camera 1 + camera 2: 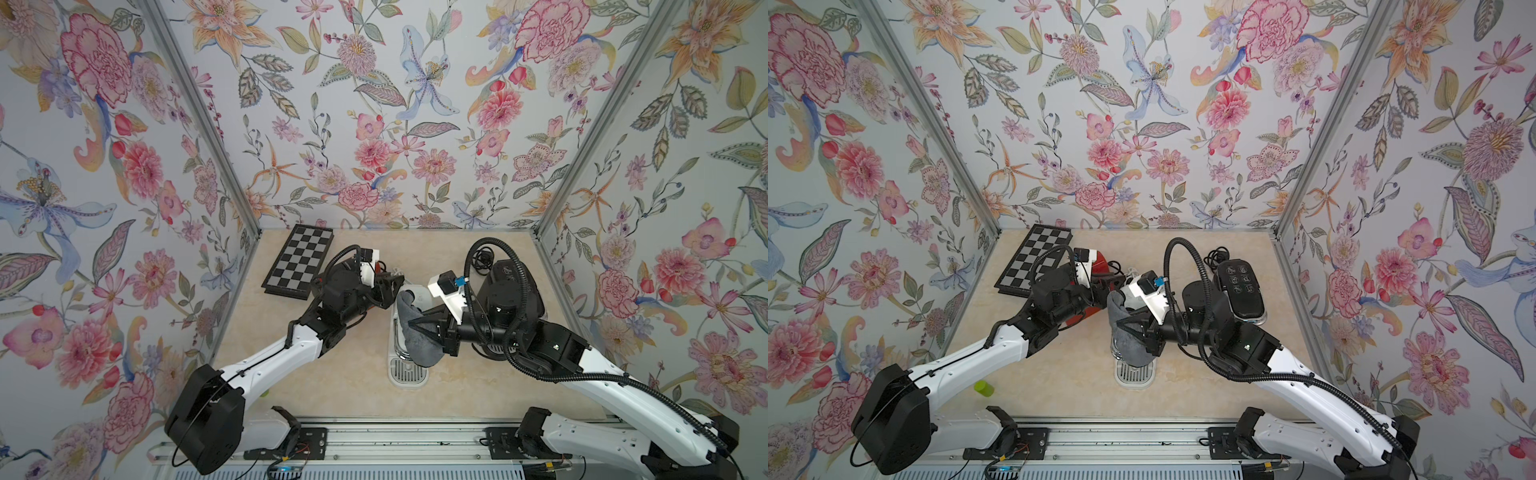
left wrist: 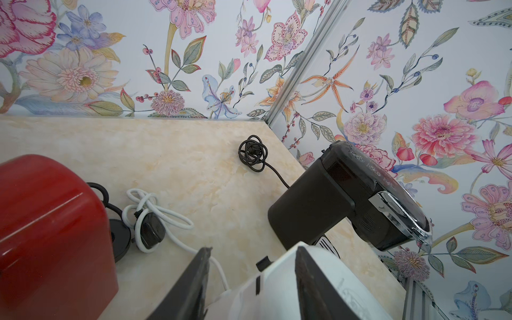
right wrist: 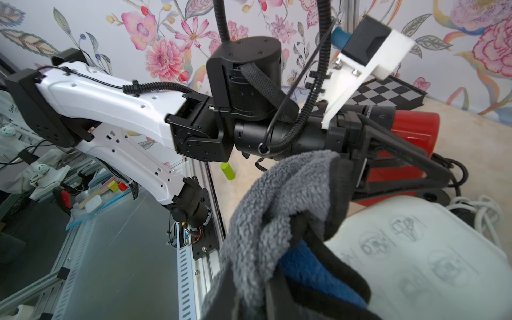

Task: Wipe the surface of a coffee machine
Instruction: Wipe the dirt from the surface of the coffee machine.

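While the right end effector (image 1: 415,326) is clamped on a fluffy grey cloth (image 1: 417,347) draped over the white plastic coffee machine (image 1: 419,297) in the middle of the beige marbled table (image 1: 332,374), the left end effector (image 2: 253,252) has its jaws apart astride that machine's rear; whether they squeeze it cannot be told.

Grey cloth (image 1: 419,347); white coffee machine (image 3: 410,249); black-grey checkered board (image 1: 300,261).

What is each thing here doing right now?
right gripper, shut on grey cloth
grey cloth, draped on white coffee machine
left gripper, part open at white coffee machine
black cord, coiled
white cord, bundled
chessboard, lying flat
green cylinder, on its side
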Controlling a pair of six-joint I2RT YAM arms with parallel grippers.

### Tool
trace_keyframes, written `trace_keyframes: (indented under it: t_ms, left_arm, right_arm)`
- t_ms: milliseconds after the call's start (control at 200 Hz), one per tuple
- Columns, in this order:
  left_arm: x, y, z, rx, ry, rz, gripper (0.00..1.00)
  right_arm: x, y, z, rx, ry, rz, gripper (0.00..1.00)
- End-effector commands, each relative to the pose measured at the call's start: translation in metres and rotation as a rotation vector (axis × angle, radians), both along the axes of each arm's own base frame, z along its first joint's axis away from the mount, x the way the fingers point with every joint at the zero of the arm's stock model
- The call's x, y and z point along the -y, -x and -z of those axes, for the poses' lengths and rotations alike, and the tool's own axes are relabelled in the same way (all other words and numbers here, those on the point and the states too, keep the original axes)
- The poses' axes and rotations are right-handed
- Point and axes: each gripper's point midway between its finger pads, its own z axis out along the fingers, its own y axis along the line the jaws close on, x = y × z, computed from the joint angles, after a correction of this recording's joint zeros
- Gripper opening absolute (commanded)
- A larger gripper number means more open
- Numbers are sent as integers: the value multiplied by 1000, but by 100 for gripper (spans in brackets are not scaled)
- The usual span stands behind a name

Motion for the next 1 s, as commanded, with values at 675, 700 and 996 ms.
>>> trace_keyframes:
  t_ms: [675, 700, 996]
  left_arm:
    - [-29, 7, 31, -30, 12, -158, 51]
    - [-28, 8, 33, -31, 12, -154, 51]
    - [-4, 17, 46, -37, 2, -86, 51]
  right_arm:
    - [13, -123, 77, 87, 341, 411, 4]
    - [14, -126, 77, 84, 335, 418, 4]
    - [21, -164, 83, 25, 265, 445, 4]
